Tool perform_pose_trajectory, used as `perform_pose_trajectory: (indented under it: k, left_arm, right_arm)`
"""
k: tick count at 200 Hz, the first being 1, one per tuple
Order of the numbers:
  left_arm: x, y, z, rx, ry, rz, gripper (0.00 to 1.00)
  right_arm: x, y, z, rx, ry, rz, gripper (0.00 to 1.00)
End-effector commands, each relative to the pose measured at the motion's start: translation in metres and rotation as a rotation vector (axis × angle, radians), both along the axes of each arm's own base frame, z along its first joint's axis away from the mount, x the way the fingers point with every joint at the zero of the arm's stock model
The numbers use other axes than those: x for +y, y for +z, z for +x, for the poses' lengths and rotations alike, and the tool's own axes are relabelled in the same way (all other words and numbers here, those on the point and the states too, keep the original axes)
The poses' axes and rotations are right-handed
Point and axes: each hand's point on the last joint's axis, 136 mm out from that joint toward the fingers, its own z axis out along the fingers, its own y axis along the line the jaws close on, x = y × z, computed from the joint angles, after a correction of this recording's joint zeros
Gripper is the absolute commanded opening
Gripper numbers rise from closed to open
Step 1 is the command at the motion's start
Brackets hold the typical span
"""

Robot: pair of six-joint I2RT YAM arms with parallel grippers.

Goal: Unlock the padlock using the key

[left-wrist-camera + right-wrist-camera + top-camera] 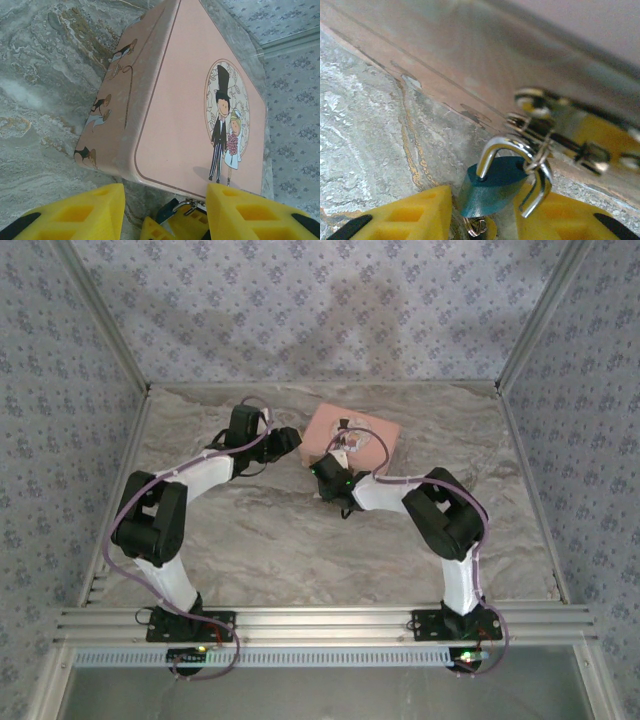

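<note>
Overhead, both arms reach in toward the middle of the marble table (260, 540). The pink tin (372, 428) lies flat toward the far side. The left gripper (290, 443) is just beside the tin's left corner. The right gripper (328, 472) is at the tin's near edge, close to the left one.

Next, the left wrist view looks up along the tin's lid and its side wall. The yellow fingers (90, 214) stand well apart with nothing pinched between them, so this gripper is open. Low in the gap, just off the tin's near corner, is the bluish padlock (166, 211). Yellow fingertips of the other gripper lie right beside it.

Lastly, the right wrist view has the padlock (490, 192) close up, its teal body sitting between the two yellow fingers (415, 216). They stand close on either side of the body, but I cannot tell whether they actually clamp it. The bright shackle (502, 146) arches up from the body toward the tin's blurred hasp (555, 127). A small wire ring (477, 227) shows under the body. The padlock hangs at the tin's edge, just above the table.
</note>
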Motion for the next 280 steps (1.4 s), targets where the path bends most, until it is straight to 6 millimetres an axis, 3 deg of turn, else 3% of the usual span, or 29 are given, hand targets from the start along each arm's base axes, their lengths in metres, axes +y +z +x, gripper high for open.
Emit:
perform_pose_trajectory:
  k: [1, 55, 114, 166, 209, 280]
  left_arm:
    - [0.002, 0.001, 0.005, -0.012, 0.003, 0.006, 0.46]
    - [0.004, -0.003, 0.006, -0.004, 0.01, 0.006, 0.46]
    - [0.008, -0.006, 0.01, -0.006, 0.02, 0.017, 0.46]
    - [0.01, -0.006, 0.013, -0.013, 0.019, 0.026, 0.46]
    - [0.008, -0.017, 0.015, 0.002, 0.006, 0.038, 0.46]
    - [0.001, -0.027, 0.012, 0.027, -0.017, 0.0, 0.46]
  right_arm:
    - [-0.003, -0.009, 0.0, 0.008, -0.018, -0.029, 0.32]
    - [-0.005, -0.013, -0.009, 0.024, 0.026, -0.044, 0.13]
    - [-0.008, 0.004, -0.032, 0.032, 0.155, -0.067, 0.0]
    - [-0.009, 0.029, -0.061, 0.066, 0.354, -0.04, 0.0]
    - [-0.008, 0.023, -0.08, 0.122, 0.576, -0.129, 0.0]
    - [-0.011, 0.029, -0.079, 0.12, 0.731, -0.169, 0.0]
